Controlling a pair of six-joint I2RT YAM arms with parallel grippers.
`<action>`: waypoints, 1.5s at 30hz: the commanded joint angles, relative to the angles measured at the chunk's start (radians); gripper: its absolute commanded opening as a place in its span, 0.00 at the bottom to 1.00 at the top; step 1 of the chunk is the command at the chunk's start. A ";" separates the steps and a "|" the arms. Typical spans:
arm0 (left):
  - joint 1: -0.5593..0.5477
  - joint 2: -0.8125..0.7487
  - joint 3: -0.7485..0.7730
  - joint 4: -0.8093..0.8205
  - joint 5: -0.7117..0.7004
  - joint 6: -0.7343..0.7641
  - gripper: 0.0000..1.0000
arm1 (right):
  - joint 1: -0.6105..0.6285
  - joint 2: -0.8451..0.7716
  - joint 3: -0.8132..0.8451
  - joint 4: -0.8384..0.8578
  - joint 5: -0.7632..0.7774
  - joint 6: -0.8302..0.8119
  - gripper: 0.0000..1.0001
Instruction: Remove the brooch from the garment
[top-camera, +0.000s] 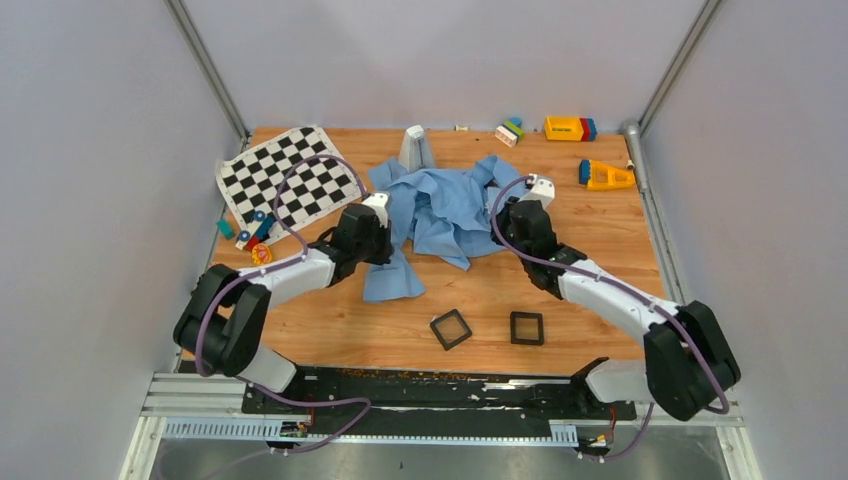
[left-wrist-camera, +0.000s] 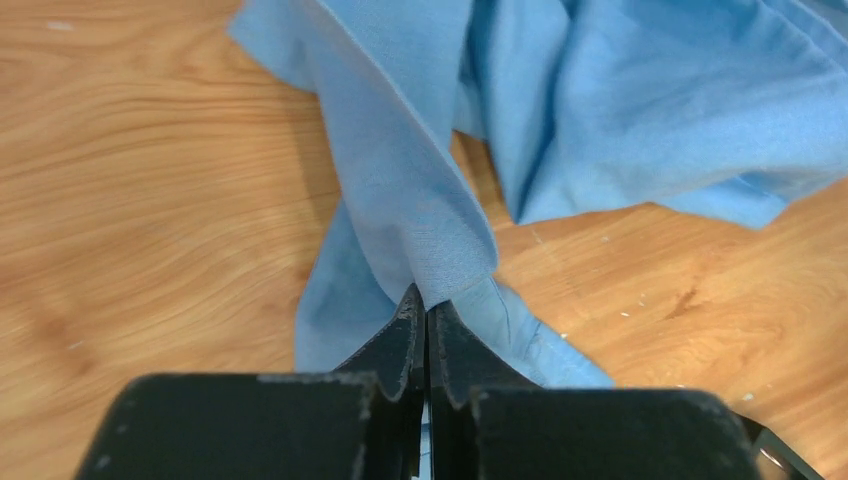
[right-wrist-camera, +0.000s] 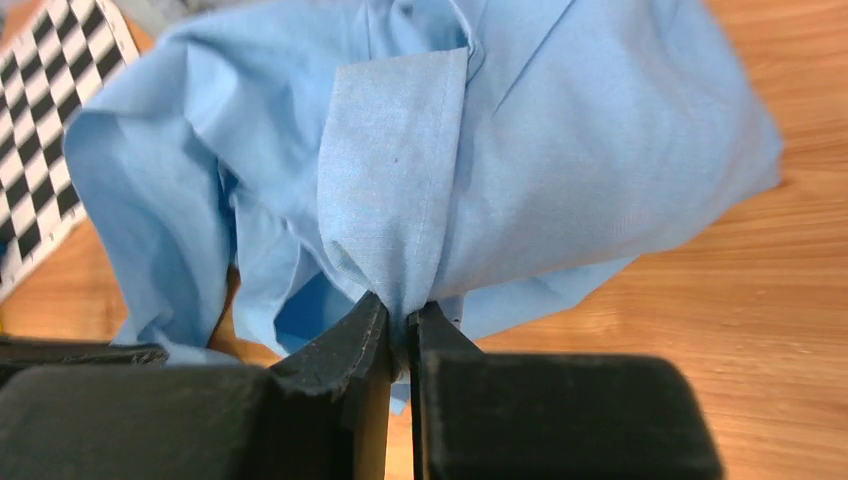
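Observation:
A light blue garment (top-camera: 440, 212) lies crumpled in the middle of the wooden table. My left gripper (top-camera: 383, 228) is shut on a fold at the garment's left side; in the left wrist view the cloth (left-wrist-camera: 420, 200) runs up from the closed tips (left-wrist-camera: 427, 305). My right gripper (top-camera: 512, 212) is shut on a hemmed fold at the garment's right side; in the right wrist view the fold (right-wrist-camera: 395, 180) rises from the tips (right-wrist-camera: 400, 315). Both folds are lifted a little off the table. No brooch shows in any view.
A checkerboard sheet (top-camera: 290, 175) lies at the back left with small toys (top-camera: 250, 232) beside it. Two black square frames (top-camera: 450, 328) (top-camera: 526, 328) lie near the front. Coloured blocks (top-camera: 570, 128) and an orange toy (top-camera: 605, 175) sit at the back right. A grey object (top-camera: 415, 148) stands behind the garment.

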 joint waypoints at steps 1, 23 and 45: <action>-0.003 -0.176 -0.012 -0.089 -0.265 0.034 0.00 | -0.003 -0.120 -0.006 -0.046 0.182 -0.012 0.00; 0.232 -0.512 0.992 -1.029 -0.553 0.011 0.00 | -0.187 -0.133 0.878 -0.489 -0.084 -0.042 0.02; 0.232 -0.591 1.078 -1.026 -0.747 0.048 0.00 | -0.191 -0.129 0.686 -0.348 -0.075 0.235 0.00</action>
